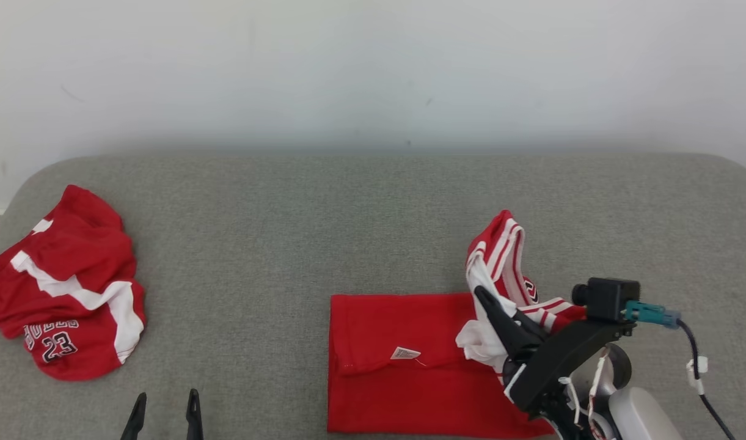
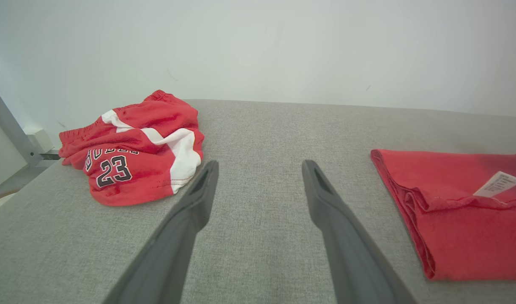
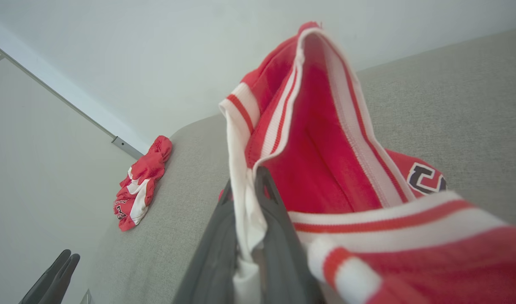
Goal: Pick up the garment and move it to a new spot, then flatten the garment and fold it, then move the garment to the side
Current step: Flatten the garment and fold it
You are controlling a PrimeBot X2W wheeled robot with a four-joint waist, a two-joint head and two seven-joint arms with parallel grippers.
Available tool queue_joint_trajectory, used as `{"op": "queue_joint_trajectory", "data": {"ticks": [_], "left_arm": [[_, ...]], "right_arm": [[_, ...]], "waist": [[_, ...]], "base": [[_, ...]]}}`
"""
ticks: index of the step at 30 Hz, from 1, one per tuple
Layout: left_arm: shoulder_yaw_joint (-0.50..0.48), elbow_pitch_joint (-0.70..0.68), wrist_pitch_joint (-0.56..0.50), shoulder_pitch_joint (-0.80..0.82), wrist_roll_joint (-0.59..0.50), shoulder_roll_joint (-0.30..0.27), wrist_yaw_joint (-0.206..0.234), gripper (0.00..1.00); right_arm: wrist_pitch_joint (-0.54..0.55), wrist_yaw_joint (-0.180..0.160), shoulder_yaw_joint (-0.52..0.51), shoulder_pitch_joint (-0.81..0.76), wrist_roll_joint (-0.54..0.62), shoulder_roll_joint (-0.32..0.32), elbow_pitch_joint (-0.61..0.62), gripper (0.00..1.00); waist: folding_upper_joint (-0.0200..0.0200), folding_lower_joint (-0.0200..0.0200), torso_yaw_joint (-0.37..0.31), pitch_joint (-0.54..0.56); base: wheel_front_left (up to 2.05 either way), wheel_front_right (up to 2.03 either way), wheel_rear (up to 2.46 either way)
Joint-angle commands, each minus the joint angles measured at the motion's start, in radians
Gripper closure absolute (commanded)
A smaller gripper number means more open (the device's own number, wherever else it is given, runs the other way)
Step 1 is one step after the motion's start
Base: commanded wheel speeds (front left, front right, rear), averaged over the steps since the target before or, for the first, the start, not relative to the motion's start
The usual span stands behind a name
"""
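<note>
While the right fingers (image 3: pixel 279 236) are clamping a thin white-trimmed edge (image 3: pixel 241 177) of the garment (image 1: pixel 397 379), only that narrow band is sitting between them. The striped opening is standing loosely above the tips.

Hazard 1, slippage: the hold is looking shallow. A quick pull is likely to draw the trim out from between the fingers and drop the raised part in a heap.

Hazard 2, snagging: the lifted cloth is bunching against the right arm, close to the wrist camera's cable (image 1: pixel 654 316). A turn of the wrist is likely to wrap fabric around these parts.

Hazard 3, spoiling the fold: the rest of the garment is lying flat and doubled on the desk (image 1: pixel 256 244), right of centre, with its white label (image 1: pixel 405 352) facing up. Nothing is pinning this flat portion, so a one-sided pull risks dragging or creasing the whole piece rather than laying the raised end over it.

Hazard 4, idle support: the left fingers (image 2: pixel 190 211) are spread wide and gripping nothing, hovering over bare desk well apart from the garment.

Hazard 5, placement: crumpled red shorts (image 1: pixel 73 287) are occupying the desk's left end, so a careless move to that side risks overlap.
</note>
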State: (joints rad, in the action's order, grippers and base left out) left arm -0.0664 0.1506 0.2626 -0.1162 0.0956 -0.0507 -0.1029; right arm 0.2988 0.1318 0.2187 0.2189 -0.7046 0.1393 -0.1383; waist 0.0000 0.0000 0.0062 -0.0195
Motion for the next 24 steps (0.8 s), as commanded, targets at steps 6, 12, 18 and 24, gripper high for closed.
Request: {"op": "queue_joint_trajectory", "data": {"ticks": [6, 12, 18, 24], "left_arm": [[0.032, 0.018, 0.003, 0.025, 0.002, 0.0, 0.002, 0.0], [0.064, 0.035, 0.003, 0.055, 0.008, 0.0, 0.0, 0.0], [0.1, 0.051, 0.003, 0.095, 0.018, 0.0, -0.005, 0.0], [0.122, 0.06, 0.003, 0.117, 0.04, 0.0, 0.001, 0.0]], "right_arm": [[-0.013, -0.002, 0.052, -0.004, 0.051, -0.05, -0.023, 1.0], [-0.059, -0.002, 0.102, 0.038, 0.066, -0.079, -0.109, 1.0], [-0.135, -0.002, 0.139, 0.084, 0.068, -0.087, -0.232, 1.0], [-0.216, -0.002, 0.205, 0.127, 0.026, -0.09, -0.343, 1.0]], "waist": [[0.0, 0.0, 0.044, -0.008], [0.0, 0.0, 0.077, -0.023], [0.0, 0.0, 0.113, -0.049], [0.0, 0.0, 0.14, -0.062]], "base": [[0.0, 0.0, 0.0], [0.0, 0.0, 0.0], [0.0, 0.0, 0.0], [0.0, 0.0, 0.0]]}}
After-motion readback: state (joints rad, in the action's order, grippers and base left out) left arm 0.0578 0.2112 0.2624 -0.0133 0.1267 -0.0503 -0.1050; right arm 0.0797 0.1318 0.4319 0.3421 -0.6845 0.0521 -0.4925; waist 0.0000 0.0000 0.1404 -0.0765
